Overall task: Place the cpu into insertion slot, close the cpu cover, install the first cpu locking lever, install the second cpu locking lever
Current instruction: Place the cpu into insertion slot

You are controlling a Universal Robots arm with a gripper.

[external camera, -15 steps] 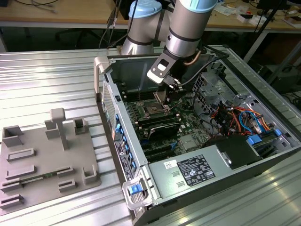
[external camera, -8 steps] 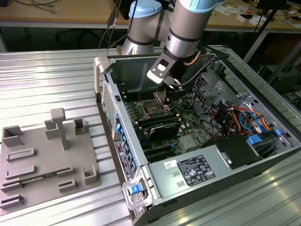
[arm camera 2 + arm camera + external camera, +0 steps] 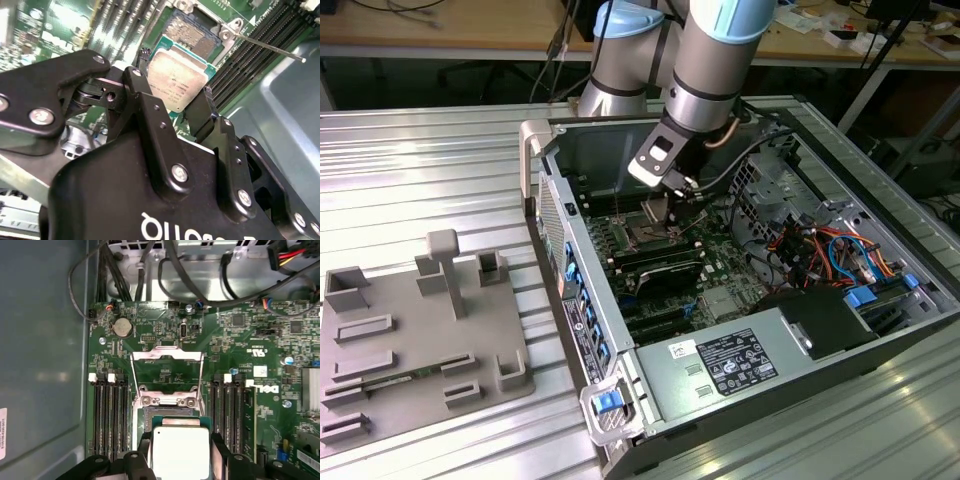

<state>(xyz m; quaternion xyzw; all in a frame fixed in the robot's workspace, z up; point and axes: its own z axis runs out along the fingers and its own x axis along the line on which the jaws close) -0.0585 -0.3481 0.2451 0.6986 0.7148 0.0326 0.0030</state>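
Half-done placing: clamps chip (image 3: pixel 177 75) between claw (image 3: pixel 170 87) fingers just above open socket (image 3: pixel 187 32); needs level hold, matched corners, clearance from raised cover (image 3: pixel 167 356).

Exterior view: off-arm, elevated, facing obliquely down on open computer case (image 3: pixel 552 190) on bench (image 3: pixel 420 160); arm (image 3: pixel 710 60) enters at 12 o'clock. Both wrist views: close above motherboard (image 3: pixel 240 340), first squarely, second slanted; shared: cpu (image 3: pixel 180 452), insertion slot (image 3: pixel 187 32).

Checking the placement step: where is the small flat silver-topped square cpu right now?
The cpu is clamped in the black gripper in both wrist views, close by the dark square insertion slot, whose silver cover frame stands open.
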